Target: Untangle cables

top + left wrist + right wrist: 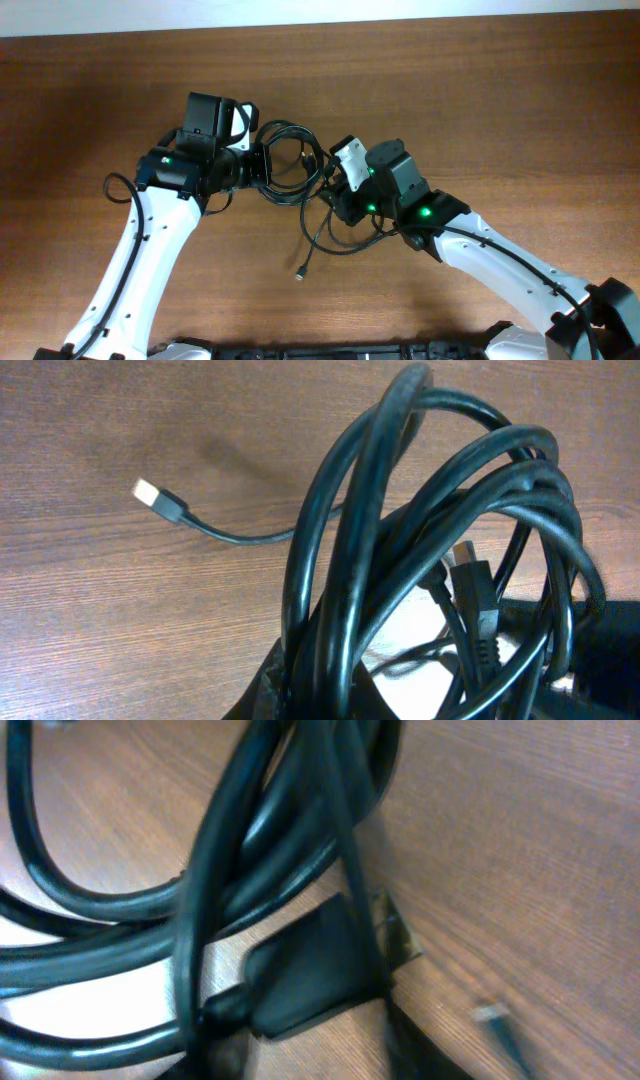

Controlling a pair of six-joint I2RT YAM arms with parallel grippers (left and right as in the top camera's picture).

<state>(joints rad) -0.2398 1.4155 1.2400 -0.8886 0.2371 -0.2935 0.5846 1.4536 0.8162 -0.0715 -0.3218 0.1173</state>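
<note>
From overhead, we see the cables (290,165) as a knot of thin black loops near the middle of the table (500,100). They are strung between the left gripper (265,168) and the right gripper (333,197), and one tail runs down to a loose plug (300,272) lying on bare wood apart from both arms. We judge the cords light, limp and a little springy, so loops will likely slip and re-form rather than stay put. The smooth jackets look slippery, and the plug ends are the only stiff parts, likely to snag when drawn through a loop. The free tail near its plug seems to us the best place to take hold. In the left wrist view, the cables (420,550) fan up from the bottom edge, where the left pincer appears clamped on their gathered base, though its fingers are mostly hidden. A silver-tipped plug (150,493) rests on the wood to the left, and a black plug (478,605) hangs inside the loops, where it could catch. In the right wrist view, blurred and very close, the cables (200,850) fill the frame around a chunky connector (310,970). The right pincer is partly open; we cannot tell whether it is moving. Only the two arms, standing near each other, crowd the bundle.
</note>
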